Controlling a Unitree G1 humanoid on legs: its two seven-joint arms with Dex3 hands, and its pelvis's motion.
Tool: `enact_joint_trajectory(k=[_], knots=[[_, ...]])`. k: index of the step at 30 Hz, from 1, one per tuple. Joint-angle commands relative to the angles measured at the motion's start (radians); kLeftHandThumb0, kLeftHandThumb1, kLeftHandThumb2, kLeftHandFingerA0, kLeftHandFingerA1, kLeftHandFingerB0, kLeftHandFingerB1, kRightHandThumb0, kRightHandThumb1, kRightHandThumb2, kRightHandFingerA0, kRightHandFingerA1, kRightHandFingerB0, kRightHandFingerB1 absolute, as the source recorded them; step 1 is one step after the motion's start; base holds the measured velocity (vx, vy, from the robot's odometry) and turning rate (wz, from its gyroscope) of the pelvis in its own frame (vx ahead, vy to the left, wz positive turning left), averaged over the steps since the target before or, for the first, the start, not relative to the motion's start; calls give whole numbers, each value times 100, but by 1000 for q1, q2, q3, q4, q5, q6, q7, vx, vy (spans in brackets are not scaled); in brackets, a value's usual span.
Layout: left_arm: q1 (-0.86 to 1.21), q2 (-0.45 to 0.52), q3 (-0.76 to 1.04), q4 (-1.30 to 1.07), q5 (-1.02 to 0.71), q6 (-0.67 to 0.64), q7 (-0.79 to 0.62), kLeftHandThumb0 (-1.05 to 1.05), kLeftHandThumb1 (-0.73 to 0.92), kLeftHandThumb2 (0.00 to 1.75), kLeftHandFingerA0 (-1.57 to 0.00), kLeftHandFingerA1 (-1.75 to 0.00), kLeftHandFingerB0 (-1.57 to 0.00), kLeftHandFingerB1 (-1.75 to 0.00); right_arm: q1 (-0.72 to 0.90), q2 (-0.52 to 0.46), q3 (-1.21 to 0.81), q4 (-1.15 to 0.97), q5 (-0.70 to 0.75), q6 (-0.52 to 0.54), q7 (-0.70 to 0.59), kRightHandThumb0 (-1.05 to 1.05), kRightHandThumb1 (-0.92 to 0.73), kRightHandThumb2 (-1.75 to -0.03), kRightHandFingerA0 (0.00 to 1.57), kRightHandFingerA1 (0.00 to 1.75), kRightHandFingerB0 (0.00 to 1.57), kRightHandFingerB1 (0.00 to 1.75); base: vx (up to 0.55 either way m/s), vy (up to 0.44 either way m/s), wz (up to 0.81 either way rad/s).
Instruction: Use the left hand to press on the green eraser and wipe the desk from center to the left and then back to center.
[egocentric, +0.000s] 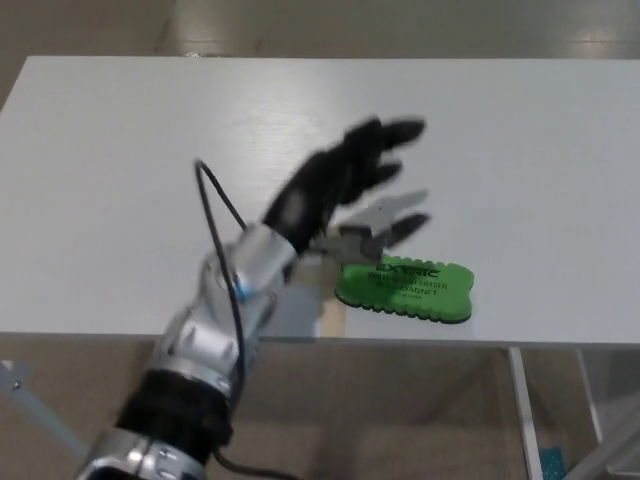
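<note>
The green eraser (405, 288) lies flat on the white desk (520, 160) close to its front edge, a little right of centre, with dark lettering on top. My left hand (345, 185) is raised above the desk, up and to the left of the eraser, blurred by motion. Its fingers are spread apart and hold nothing; the hand is clear of the eraser. My right hand does not show.
A small tan patch (328, 300) sits on the desk beside the eraser's left end, near the front edge. Grey desk legs (520, 405) and floor show below the edge.
</note>
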Motion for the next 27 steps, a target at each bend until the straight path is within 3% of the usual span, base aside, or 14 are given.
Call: enact_joint_trajectory(k=[1, 2, 14, 15, 19, 20, 21, 23, 24, 27], knots=[[-39, 61, 65, -166, -95, 110, -121, -68, 59, 59, 0, -9, -9, -29, 18, 8, -2, -1, 6, 20, -6, -44, -77, -63, 65, 51, 59, 39, 0, 0, 0], [-41, 78, 84, -217, -118, 143, -136, -72, 46, 84, 0, -10, -3, -34, 20, 8, -4, -2, 10, 20, 0, -44, -77, -63, 65, 51, 60, 40, 0, 0, 0], [89, 223, 192, -642, -273, 282, -264, -73, 46, 86, -3, -12, -3, -35, 23, 4, -14, 8, 26, 17, 29, -44, -77, -63, 65, 51, 61, 40, 0, 0, 0], [141, 255, 205, -709, -302, 272, -303, -81, 52, 87, -11, -9, -7, -33, 24, 2, -17, 11, 31, 16, 36, -43, -77, -63, 65, 52, 61, 40, 0, 0, 0], [310, 347, 251, -923, -409, 273, -405, -79, 51, 86, -11, -14, -5, -34, 30, -1, -20, 25, 33, 17, 46, -42, -76, -63, 64, 51, 60, 40, 0, 0, 0], [359, 368, 270, -978, -445, 271, -428, -72, 48, 83, -9, -22, -2, -36, 32, 4, -19, 28, 32, 16, 41, -42, -76, -63, 64, 52, 60, 40, 0, 0, 0], [446, 396, 311, -1059, -511, 268, -468, -82, 49, 74, -10, -32, -1, -34, 39, 9, -23, 30, 33, 6, 33, -42, -77, -64, 63, 52, 56, 39, 0, 0, 0], [509, 416, 340, -1117, -559, 265, -496, -82, 49, 74, -10, -32, -1, -34, 43, 12, -26, 31, 35, -1, 27, -42, -77, -64, 63, 52, 56, 39, 0, 0, 0], [644, 431, 404, -1199, -618, 228, -538, -32, 35, 91, 0, -48, -1, -48, 50, 18, -36, 37, 41, -18, 13, -42, -76, -63, 63, 52, 56, 38, 0, 0, 0], [733, 424, 444, -1228, -625, 179, -542, -32, 36, 91, 0, -48, -1, -47, 48, 21, -39, 38, 44, -15, 10, -41, -76, -63, 63, 52, 54, 38, 0, 0, 0]])
